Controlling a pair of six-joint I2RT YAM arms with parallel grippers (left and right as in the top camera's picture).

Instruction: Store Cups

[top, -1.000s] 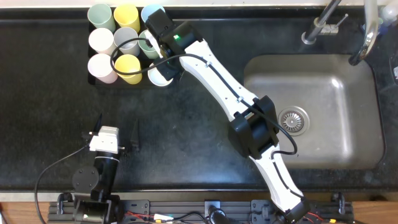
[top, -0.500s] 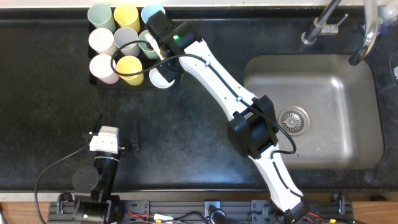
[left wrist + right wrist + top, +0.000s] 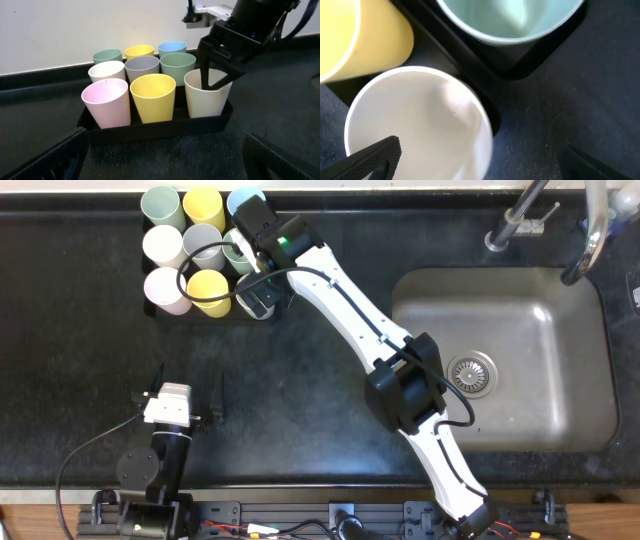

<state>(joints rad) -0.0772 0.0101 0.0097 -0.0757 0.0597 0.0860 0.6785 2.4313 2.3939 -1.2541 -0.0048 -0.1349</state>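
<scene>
Top view: the right gripper [image 3: 258,293] had shifted over the cream plastic cup [image 3: 266,310]. The cup's mouth, plain to see half a second earlier, was now mostly covered by the black gripper head. The left gripper [image 3: 188,387] sat near its own base, fingers spread, holding nothing.

Left wrist view: the cream cup [image 3: 207,97] stood upright in the corner compartment of the black plastic tray [image 3: 150,131], on the side toward the arms, just beside a yellow plastic cup [image 3: 152,97]. The right gripper straddled its rim, one finger inside and one outside, with a wide gap between them. That read as released, not clamped. All nine compartments held a cup.

Right wrist view: its fingers [image 3: 372,156] stood wide apart, with the cup's mouth under one of them.

Placement looked done. The exit would need a straight lift so the inner finger didn't tip the cup.
</scene>
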